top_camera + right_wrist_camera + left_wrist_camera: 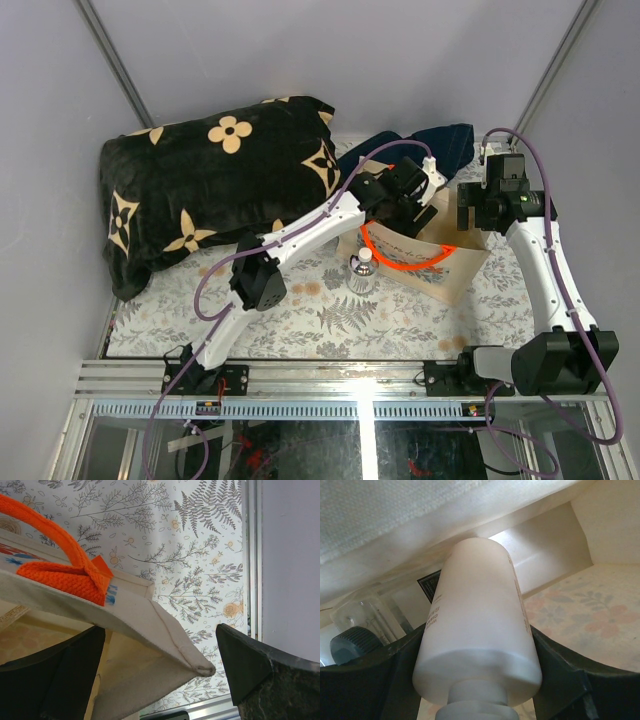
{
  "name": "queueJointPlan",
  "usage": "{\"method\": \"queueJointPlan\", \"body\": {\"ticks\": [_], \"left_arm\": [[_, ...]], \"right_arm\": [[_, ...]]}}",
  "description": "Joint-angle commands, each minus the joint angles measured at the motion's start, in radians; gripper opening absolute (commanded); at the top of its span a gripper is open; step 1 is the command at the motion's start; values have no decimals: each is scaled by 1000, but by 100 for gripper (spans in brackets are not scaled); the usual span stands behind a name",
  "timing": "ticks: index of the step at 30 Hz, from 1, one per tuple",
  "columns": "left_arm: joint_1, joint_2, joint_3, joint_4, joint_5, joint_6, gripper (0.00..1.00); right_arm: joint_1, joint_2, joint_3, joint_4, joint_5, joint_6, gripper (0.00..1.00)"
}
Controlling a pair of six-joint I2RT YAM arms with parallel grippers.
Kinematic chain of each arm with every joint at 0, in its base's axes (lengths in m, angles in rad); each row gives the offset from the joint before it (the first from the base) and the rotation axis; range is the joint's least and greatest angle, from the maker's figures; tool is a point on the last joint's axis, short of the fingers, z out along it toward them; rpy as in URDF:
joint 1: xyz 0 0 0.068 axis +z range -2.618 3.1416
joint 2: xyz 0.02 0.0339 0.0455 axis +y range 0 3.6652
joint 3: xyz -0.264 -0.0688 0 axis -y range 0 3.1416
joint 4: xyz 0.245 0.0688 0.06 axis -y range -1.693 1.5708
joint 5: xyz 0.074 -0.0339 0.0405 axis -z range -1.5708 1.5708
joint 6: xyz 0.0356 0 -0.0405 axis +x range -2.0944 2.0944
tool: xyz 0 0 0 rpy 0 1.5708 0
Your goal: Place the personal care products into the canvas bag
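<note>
The canvas bag [455, 272] stands open at the right of the table, an orange handle hanging down outside its front side. My left gripper [410, 200] reaches down into it, shut on the white bottle [475, 610], whose neck points at the camera between my fingers [405, 665]. A clear bottle with a dark cap [360, 622] lies inside the bag [545, 550] beside it. The clear white-capped bottle [361, 272] stands on the table left of the bag. My right gripper [475, 210] is open astride the bag's corner [150, 625], one finger inside and one outside.
A black blanket with cream flowers [210, 190] fills the back left. A dark navy cloth [440, 145] lies behind the bag. A fern-print cloth [300, 315] covers the table, and a metal rail [300, 380] runs along its near edge.
</note>
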Motion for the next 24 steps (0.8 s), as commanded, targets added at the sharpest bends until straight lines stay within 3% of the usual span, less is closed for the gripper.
{"method": "queueJointPlan", "body": {"ticks": [1, 8, 12, 24], "left_arm": [[8, -27, 53, 84, 51, -21, 62], [8, -8, 52, 114, 80, -35, 74], [8, -12, 51, 123, 84, -48, 86], [37, -142, 72, 185, 116, -95, 88]], "right_arm": [[10, -3, 8, 35, 8, 4, 100], [10, -8, 1, 34, 10, 3, 100], [10, -7, -2, 36, 9, 3, 100], [10, 2, 6, 37, 6, 4, 100]]}}
